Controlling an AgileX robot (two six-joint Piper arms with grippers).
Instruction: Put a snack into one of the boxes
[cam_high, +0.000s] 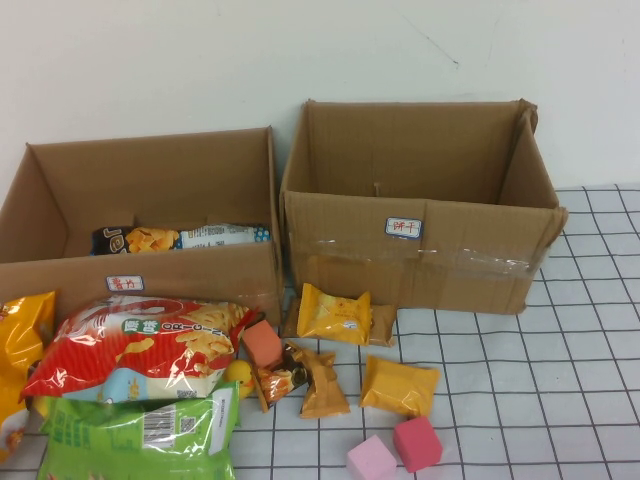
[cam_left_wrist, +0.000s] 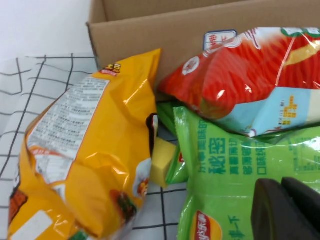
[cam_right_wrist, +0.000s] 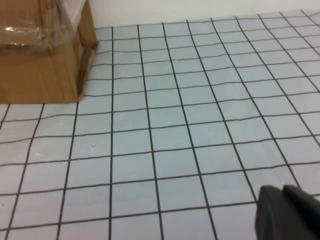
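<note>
Here the two cardboard boxes stand side by side at the back of the gridded table (cam_high: 600, 330). The left box (cam_high: 150, 180) holds two snack packets lying along its front wall, one dark with orange print, one pale; the right box (cam_high: 420, 200) shows nothing inside from the high view, though its floor is largely hidden by the front wall.

In front of the left box lie three large bags: a red chip bag (cam_high: 140, 345) on top, a green chip bag (cam_high: 140, 435) below it, and a yellow chip bag (cam_high: 22, 340) at the table's left edge. Near the right box's front sit small wrapped snacks: a yellow biscuit packet (cam_high: 335, 314), a brown twisted wrapper (cam_high: 322, 385) and an orange packet (cam_high: 400, 385). Two pink blocks (cam_high: 395, 450) lie nearer the robot.

The bags are probably light, air-filled and slippery, and they crush easily; a crimped end seam looks the safest hold. The small packets seem firmer and would suit a pinch across their short sides.

The left gripper (cam_left_wrist: 287, 210) hovers over the green bag, fingers together and holding nothing. The right gripper (cam_right_wrist: 290, 212) hangs over bare table beyond the right box's corner, likewise closed and empty. No snack is yet taken.
</note>
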